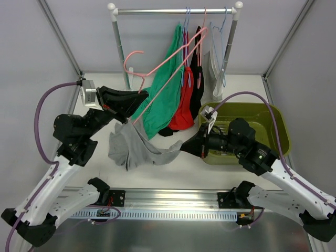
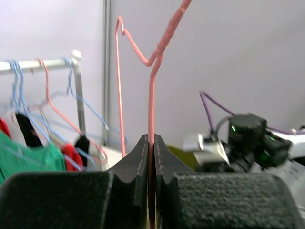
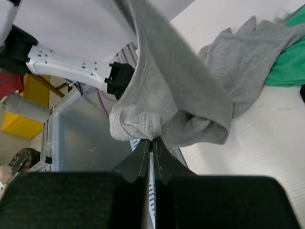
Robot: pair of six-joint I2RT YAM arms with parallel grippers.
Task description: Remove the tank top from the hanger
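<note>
The grey tank top (image 1: 132,148) droops in a bunch over the table, one end still up at the low end of the pink wire hanger (image 1: 168,68). My left gripper (image 1: 127,117) is shut on the hanger; in the left wrist view the pink wire (image 2: 151,102) rises straight out from between the closed left gripper (image 2: 151,142). My right gripper (image 1: 185,148) is shut on a bunched hem of the tank top (image 3: 183,102), pinched at the tips of the right gripper (image 3: 153,143). The cloth stretches between both arms.
A clothes rack (image 1: 176,10) at the back holds a green garment (image 1: 165,100), a red one (image 1: 184,107), a black one (image 1: 197,79) and blue hangers (image 1: 220,50). An olive-green bin (image 1: 275,128) stands at the right, behind my right arm.
</note>
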